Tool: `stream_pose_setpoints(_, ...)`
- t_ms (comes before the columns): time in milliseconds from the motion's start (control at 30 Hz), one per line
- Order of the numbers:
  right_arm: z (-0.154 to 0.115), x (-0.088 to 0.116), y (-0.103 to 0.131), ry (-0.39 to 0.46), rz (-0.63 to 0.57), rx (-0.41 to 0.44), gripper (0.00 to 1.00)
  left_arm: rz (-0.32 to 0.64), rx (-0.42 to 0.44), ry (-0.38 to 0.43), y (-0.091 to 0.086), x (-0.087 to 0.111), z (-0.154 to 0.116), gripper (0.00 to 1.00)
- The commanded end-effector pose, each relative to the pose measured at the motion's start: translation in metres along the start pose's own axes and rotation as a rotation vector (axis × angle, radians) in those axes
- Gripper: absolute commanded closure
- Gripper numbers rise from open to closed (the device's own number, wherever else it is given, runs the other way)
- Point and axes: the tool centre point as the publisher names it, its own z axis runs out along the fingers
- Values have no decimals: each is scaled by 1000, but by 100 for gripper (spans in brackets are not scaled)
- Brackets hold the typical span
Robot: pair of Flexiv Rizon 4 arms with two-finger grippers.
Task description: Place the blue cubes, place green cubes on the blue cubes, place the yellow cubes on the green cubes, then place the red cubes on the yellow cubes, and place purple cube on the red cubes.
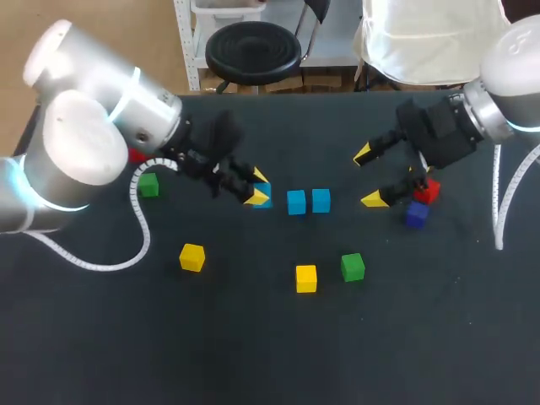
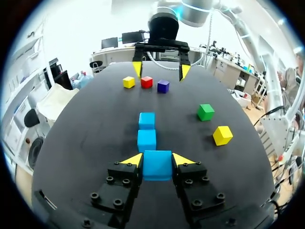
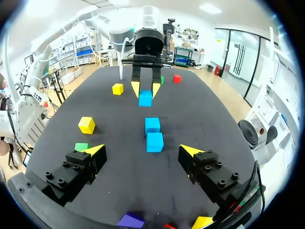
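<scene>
1. My left gripper (image 1: pixel 257 187) was clamped on a blue cube (image 2: pixel 157 165), a finger against each of two opposite faces; it sat low over the table (image 1: pixel 253 363), though I could not tell whether the cube touched it.
2. My right gripper (image 1: pixel 369 177) had its fingers wide apart and held nothing; it hung just beside the red cube (image 1: pixel 427 191) and the purple cube (image 1: pixel 416 214).
3. Two other blue cubes (image 1: pixel 296 202) lay just beside each other at the table's middle, near the held one.
4. I judged the task barely begun; the blue layer was not yet finished; nothing was stacked; the green cubes (image 1: pixel 353 267) and yellow cubes (image 1: pixel 306 278) lay scattered singly.
5. A cube has no long axis; the held one sat square to the fingers, in line with the other two; that row ran from my left gripper toward my right.
</scene>
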Motion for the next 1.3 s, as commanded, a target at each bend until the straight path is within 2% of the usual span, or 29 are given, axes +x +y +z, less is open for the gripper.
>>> stream_pose_setpoints(33, 0, 0, 0, 0, 0, 0, 0, 24, 19, 31, 15, -13, 13, 100)
stream_pose_setpoints(300, 0, 0, 0, 0, 0, 0, 0, 37, 15, 49, 23, -10, 26, 100)
stream_pose_setpoints(633, 0, 0, 0, 0, 0, 0, 0, -1, -17, 102, 19, 7, 16, 100)
stream_pose_setpoints(800, 0, 0, 0, 0, 0, 0, 0, -24, -38, 72, 16, 17, 16, 100)
stream_pose_setpoints(900, 0, 0, 0, 0, 0, 0, 0, -36, -44, 28, 18, 23, 19, 100)
stream_pose_setpoints(967, 0, 0, 0, 0, 0, 0, 0, -37, -44, 29, 20, 26, 20, 100)
stream_pose_setpoints(1300, 0, 0, 0, 0, 0, 0, 0, -12, -50, 12, 27, 26, 22, 100)
